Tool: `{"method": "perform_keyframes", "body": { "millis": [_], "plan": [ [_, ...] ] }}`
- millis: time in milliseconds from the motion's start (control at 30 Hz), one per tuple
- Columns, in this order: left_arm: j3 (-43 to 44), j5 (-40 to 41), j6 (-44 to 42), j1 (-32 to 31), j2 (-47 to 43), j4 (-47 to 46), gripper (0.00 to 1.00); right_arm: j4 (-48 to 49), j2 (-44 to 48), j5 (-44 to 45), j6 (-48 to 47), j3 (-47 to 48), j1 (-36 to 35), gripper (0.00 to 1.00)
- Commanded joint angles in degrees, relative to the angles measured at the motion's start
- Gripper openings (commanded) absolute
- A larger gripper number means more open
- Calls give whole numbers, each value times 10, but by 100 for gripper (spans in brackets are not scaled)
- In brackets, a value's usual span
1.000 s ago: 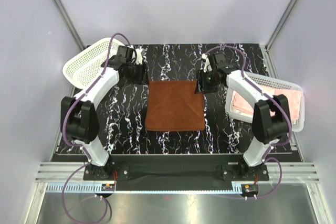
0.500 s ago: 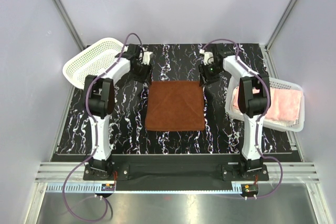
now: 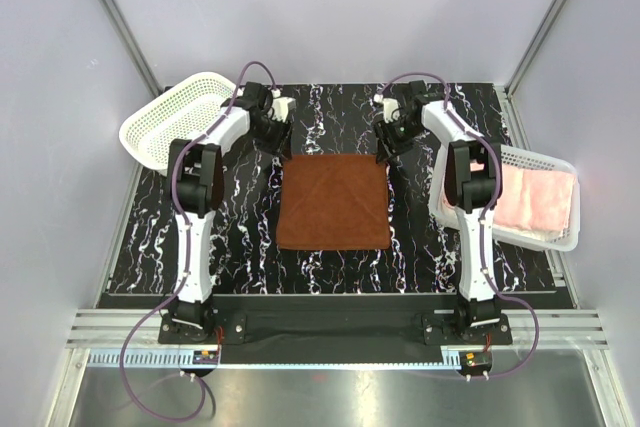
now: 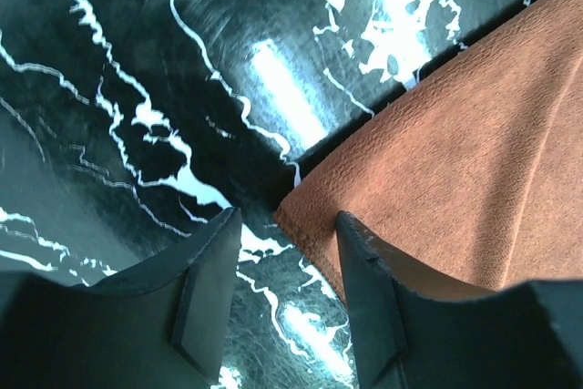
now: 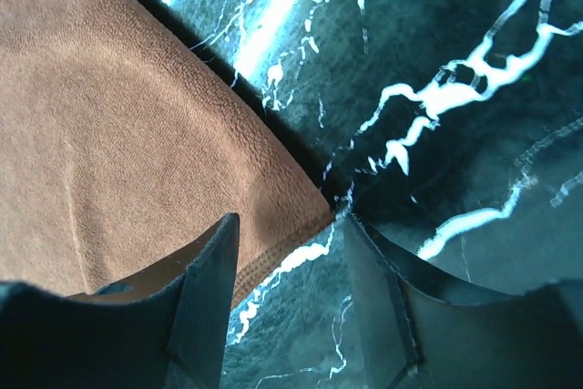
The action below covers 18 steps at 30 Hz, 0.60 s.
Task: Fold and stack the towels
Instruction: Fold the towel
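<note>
Black marbled table [image 3: 230,237], brown towel [image 3: 333,201] lying flat, left gripper [image 4: 287,222] jaws apart astride its far left corner, right gripper [image 5: 290,222] jaws apart astride far right corner, pink towel [image 3: 535,197] in basket [image 3: 560,243] to its right

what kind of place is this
Probably a lab robot cell: plain grey walls with metal framing enclose a black marbled table, two arms are bolted at its edge, and a rust-brown towel lies between white baskets.

Rust-brown towel [image 3: 333,201]: matt cloth, short fuzzy nap, hemmed edge. Surface [image 3: 240,217]: glossy, smooth, black marble-look with white veins, reflects lights. Lattice basket [image 3: 165,125]: white plastic. Pink towel [image 3: 540,197]: soft cloth.
</note>
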State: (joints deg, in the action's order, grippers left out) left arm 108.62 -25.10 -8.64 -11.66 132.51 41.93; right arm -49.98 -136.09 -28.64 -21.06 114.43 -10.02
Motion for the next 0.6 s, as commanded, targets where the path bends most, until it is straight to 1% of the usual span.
{"method": "perform_keyframes", "body": {
  "millis": [0,133,267,300,467,500,567],
  "plan": [
    [29,-22,-23,1,11,13,49,-34,-22,-37,-39,42,4,56],
    [44,-25,-30,3,24,26,46,-41,-29,-58,-49,50,7,53],
    [55,-25,-32,4,31,32,42,-40,-32,-57,-55,47,13,50],
    [61,-26,-33,4,32,35,40,-42,-33,-57,-59,49,14,48],
    [65,-36,-40,4,35,39,36,-44,-32,-65,-68,41,24,44],
    [68,-38,-42,4,35,39,35,-44,-31,-66,-71,40,26,42],
    [70,-42,-41,4,36,39,24,-41,-34,-70,-69,40,28,31]
  ]
}}
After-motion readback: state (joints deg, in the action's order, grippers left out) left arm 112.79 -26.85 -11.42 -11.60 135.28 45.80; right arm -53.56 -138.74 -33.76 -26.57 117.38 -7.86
